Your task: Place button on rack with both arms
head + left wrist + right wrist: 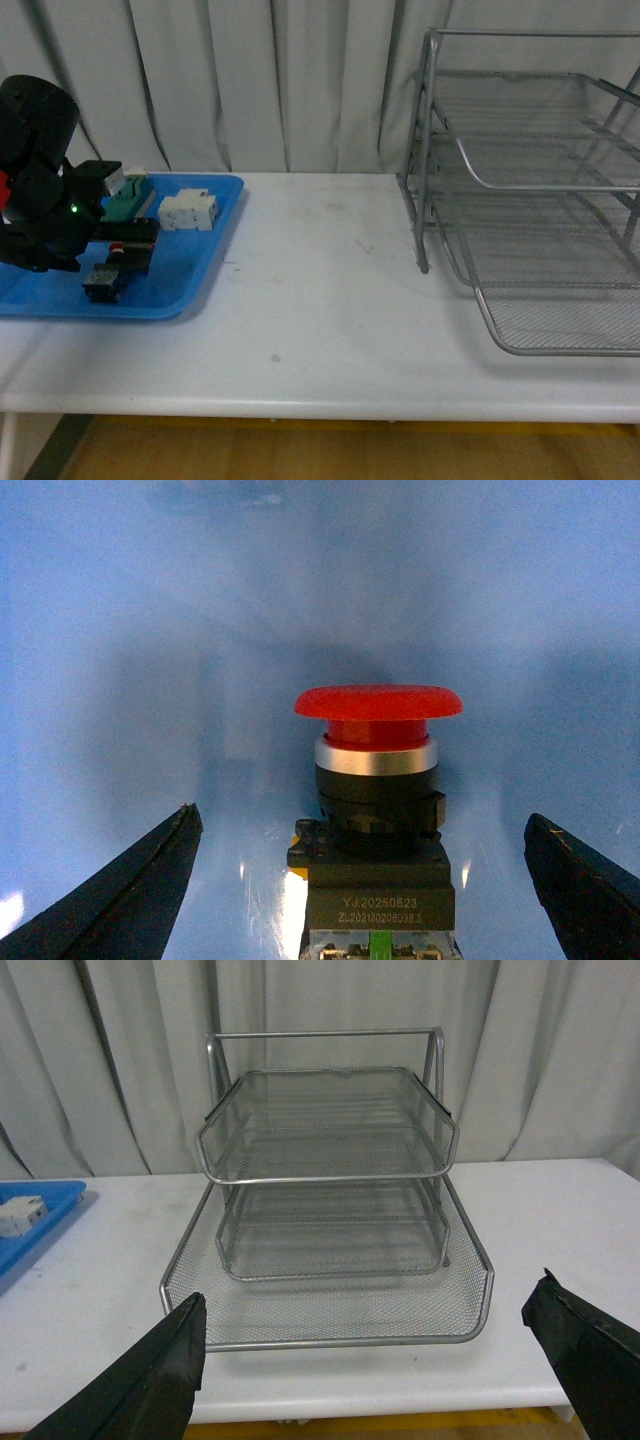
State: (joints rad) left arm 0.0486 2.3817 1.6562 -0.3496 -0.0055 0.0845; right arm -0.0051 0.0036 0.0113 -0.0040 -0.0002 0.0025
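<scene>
Your button lies in the blue tray at the left end of the table, squarely between the left gripper's spread fingers, neither of them touching it. Its long axis runs away from the wrist, red cap farthest. The left arm is far nearer; the right gripper, fingers wide apart and empty, faces the rack.

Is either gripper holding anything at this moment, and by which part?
Nothing is held. The left gripper is open astride the button without touching it; the right gripper is open and empty before the rack.
</scene>
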